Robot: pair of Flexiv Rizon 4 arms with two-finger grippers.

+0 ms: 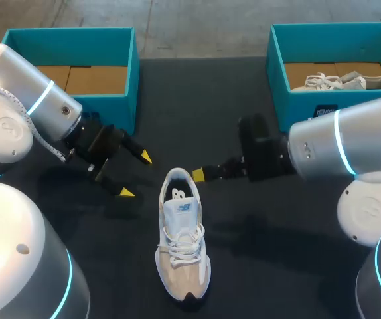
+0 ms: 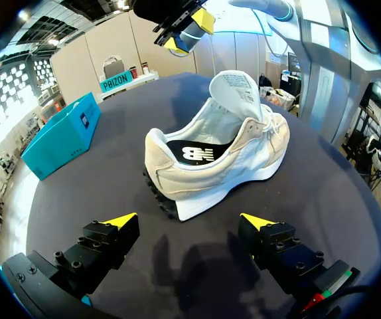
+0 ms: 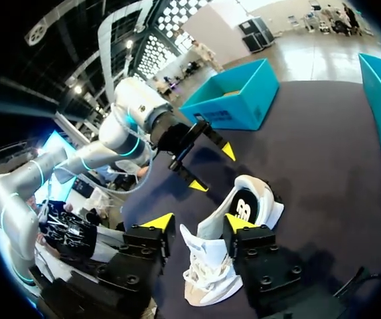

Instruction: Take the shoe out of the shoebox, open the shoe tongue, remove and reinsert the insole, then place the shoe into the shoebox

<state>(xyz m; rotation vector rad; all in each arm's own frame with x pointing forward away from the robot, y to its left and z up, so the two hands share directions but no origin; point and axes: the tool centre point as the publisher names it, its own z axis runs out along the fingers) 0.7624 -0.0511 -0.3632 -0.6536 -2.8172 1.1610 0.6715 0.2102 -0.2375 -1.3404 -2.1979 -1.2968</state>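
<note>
In the head view we get both boxes at once: the left shoebox [image 1: 71, 36], behind our left gripper [image 1: 136, 175], shows only a cardboard floor; the right shoebox [image 1: 297, 106], behind our right arm, holds a second shoe [image 1: 343, 82]. The shoe [image 1: 182, 252] stands upright on the table [image 1: 197, 100], outside both boxes, its heel end between the two grippers. The left arm comes in low with its jaws apart beside the heel; the right gripper [image 1: 200, 175] shows only one yellow tip, just beside the heel.

The left wrist view adds the inside of the shoe [image 2: 243, 149]: it sits just ahead of the left gripper [image 2: 189, 222], heel toward the wide-open jaws and untouched; the tongue [image 2: 237, 86] stands raised; the dark insole [image 2: 194, 154] lies in place. The right gripper [image 2: 190, 30] hangs above the tongue, clear of it; the right shoebox [image 2: 58, 139] lies well beyond the jaws.

The right wrist view settles the right gripper [image 3: 199, 222]: its jaws stand apart over the shoe [image 3: 253, 203], gripping nothing. The left gripper [image 3: 214, 169] is ahead, open; the left shoebox [image 3: 233, 100] lies behind it.
</note>
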